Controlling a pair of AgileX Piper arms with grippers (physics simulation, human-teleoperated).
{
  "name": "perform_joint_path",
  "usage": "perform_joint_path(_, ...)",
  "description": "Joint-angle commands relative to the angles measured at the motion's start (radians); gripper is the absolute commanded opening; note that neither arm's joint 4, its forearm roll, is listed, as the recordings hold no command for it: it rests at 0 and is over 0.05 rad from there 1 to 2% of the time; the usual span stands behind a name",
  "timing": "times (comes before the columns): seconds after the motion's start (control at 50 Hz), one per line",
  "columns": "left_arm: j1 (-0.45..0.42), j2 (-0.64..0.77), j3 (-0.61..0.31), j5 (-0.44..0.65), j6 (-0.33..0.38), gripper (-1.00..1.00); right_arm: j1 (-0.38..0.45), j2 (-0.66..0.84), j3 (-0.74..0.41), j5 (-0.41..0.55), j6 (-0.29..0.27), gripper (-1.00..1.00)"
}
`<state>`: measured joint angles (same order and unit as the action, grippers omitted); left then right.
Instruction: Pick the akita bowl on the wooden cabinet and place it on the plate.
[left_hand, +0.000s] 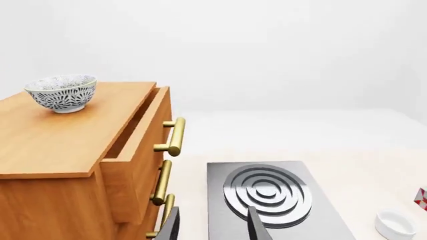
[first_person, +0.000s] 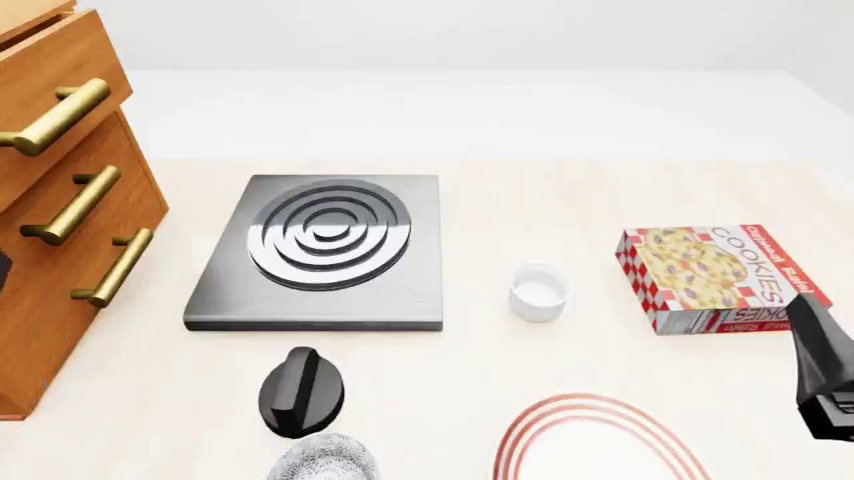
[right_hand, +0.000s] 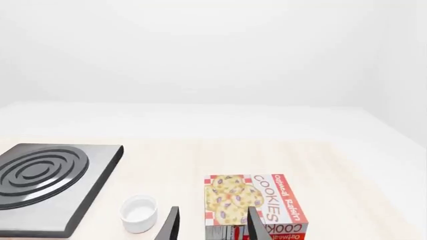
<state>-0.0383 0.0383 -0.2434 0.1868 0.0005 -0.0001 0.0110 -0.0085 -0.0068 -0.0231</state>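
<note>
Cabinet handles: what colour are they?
Brass gold, bar-shaped handles on the orange-brown wooden cabinet; clearest in the front view.

akita bowl (left_hand: 62, 93) on wooden cabinet (left_hand: 73, 165) | stove (first_person: 320, 250) right of cabinet | plate (first_person: 601, 445) nearest

walls: plain white; floor: white, bare; table (first_person: 534, 400): pale wood; light: even, soft
</note>
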Motion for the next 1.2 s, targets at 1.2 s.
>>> perform_joint_path(1.2, 0.298, 0.569, -0.827, 0.234, -0.387, 1.00, 0.000, -0.005, 0.004, 0.001, -0.001, 1.00)
